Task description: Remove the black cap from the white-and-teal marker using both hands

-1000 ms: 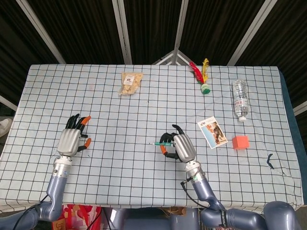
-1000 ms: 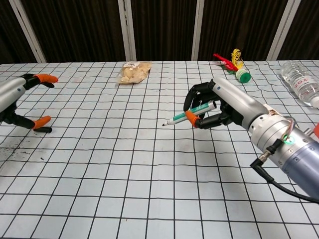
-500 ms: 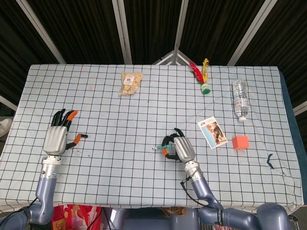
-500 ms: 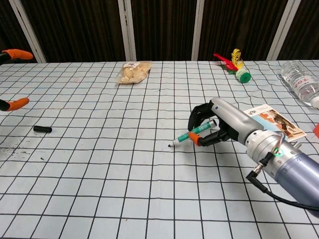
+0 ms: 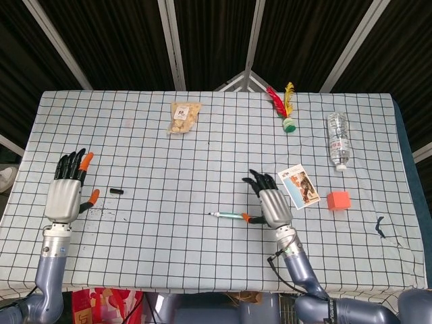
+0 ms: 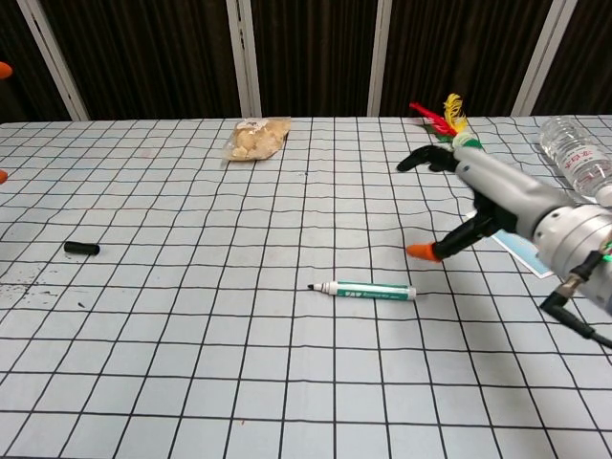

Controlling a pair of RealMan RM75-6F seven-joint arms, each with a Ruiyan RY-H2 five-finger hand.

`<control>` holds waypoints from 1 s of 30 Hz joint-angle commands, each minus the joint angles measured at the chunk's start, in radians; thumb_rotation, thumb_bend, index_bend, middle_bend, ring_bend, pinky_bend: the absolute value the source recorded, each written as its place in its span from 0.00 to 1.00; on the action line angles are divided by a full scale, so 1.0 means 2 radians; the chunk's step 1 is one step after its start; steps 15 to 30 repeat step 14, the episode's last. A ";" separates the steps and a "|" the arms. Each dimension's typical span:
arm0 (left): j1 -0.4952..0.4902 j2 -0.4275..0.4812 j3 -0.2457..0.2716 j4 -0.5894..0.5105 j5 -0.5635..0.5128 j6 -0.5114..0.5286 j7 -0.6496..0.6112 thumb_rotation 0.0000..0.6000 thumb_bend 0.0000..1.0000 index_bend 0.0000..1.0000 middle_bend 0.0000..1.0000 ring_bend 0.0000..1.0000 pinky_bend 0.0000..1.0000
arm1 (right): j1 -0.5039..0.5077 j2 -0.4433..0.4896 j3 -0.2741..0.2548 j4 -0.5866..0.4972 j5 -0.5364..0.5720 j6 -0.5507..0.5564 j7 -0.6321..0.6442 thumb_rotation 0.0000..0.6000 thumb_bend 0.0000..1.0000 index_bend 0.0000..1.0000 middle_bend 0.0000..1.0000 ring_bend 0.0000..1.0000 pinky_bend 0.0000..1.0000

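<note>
The white-and-teal marker (image 5: pixel 228 216) (image 6: pixel 365 290) lies uncapped on the checked cloth, tip pointing left. Its black cap (image 5: pixel 115 192) (image 6: pixel 81 249) lies apart on the cloth at the left. My right hand (image 5: pixel 271 202) (image 6: pixel 478 196) hovers open just right of the marker, fingers spread, holding nothing. My left hand (image 5: pixel 66 192) is open at the table's left edge, left of the cap, fingers spread and empty. In the chest view only two orange fingertips of it show at the left border.
A snack bag (image 5: pixel 183 117) lies at the back. A feather shuttlecock (image 5: pixel 285 108) and a water bottle (image 5: pixel 338 139) sit at the back right. A picture card (image 5: pixel 299 186) and an orange cube (image 5: pixel 339 200) lie right of my right hand.
My right hand set the marker down on the cloth, opened and lifted off to the right. My left hand let go of the cap and drew back to the left.
</note>
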 commanded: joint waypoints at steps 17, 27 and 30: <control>0.044 0.044 0.018 -0.037 0.016 0.040 0.035 1.00 0.43 0.02 0.01 0.00 0.00 | -0.084 0.137 -0.031 -0.022 -0.058 0.103 -0.054 1.00 0.21 0.20 0.06 0.13 0.02; 0.044 0.044 0.018 -0.037 0.016 0.040 0.035 1.00 0.43 0.02 0.01 0.00 0.00 | -0.084 0.137 -0.031 -0.022 -0.058 0.103 -0.054 1.00 0.21 0.20 0.06 0.13 0.02; 0.044 0.044 0.018 -0.037 0.016 0.040 0.035 1.00 0.43 0.02 0.01 0.00 0.00 | -0.084 0.137 -0.031 -0.022 -0.058 0.103 -0.054 1.00 0.21 0.20 0.06 0.13 0.02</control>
